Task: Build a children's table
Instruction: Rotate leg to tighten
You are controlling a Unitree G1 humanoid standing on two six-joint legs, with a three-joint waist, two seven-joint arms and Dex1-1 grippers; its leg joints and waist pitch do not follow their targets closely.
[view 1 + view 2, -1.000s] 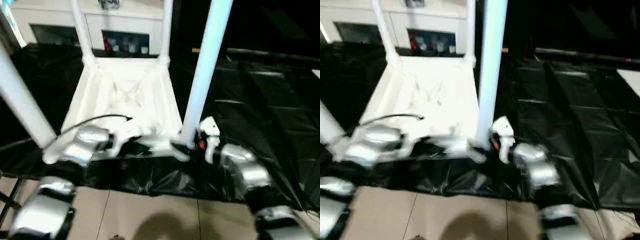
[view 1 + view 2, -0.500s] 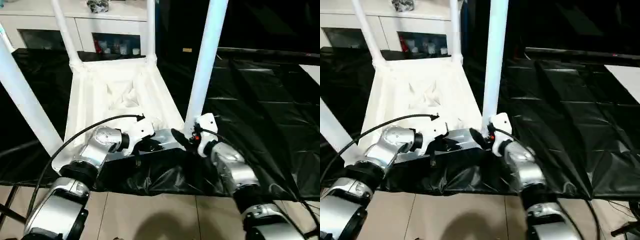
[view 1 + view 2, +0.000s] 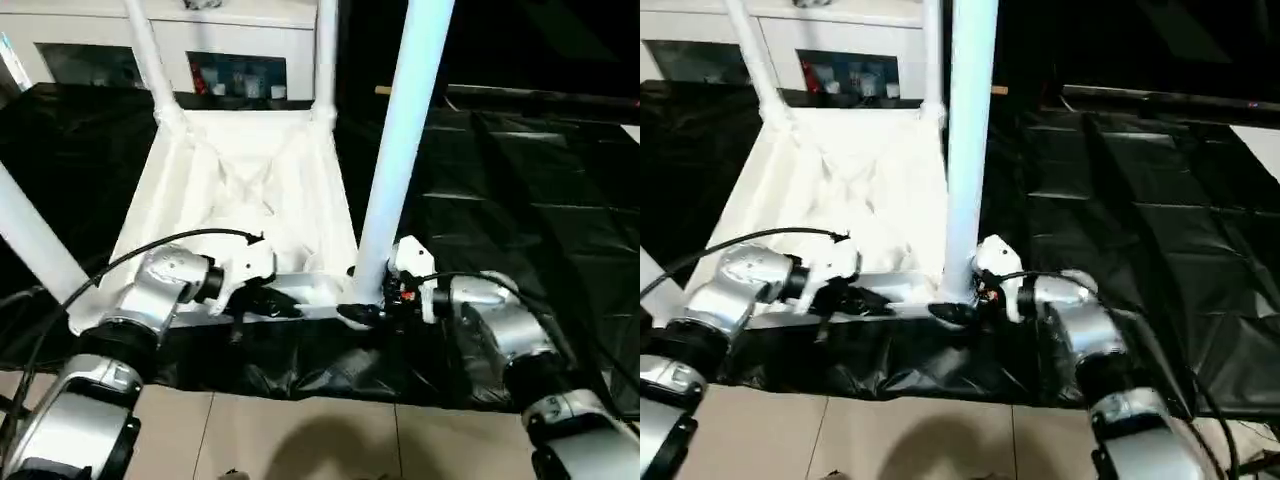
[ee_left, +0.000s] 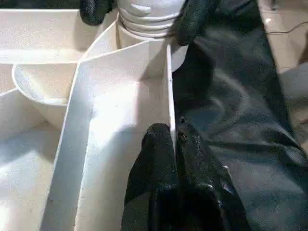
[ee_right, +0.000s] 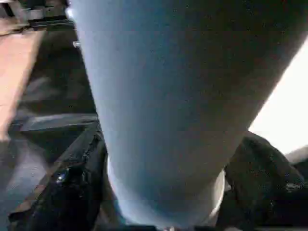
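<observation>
A pale table leg (image 5: 163, 106) runs from twelve o'clock toward six, with the right gripper (image 5: 163, 192) and its black fingers (image 5: 72, 192) flanking its base.

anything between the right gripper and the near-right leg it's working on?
Nothing visible. The right gripper has its black fingers on either side of the leg's base, right where it enters the tabletop's corner socket. The left gripper is pinched shut on the tabletop's near rim.
</observation>
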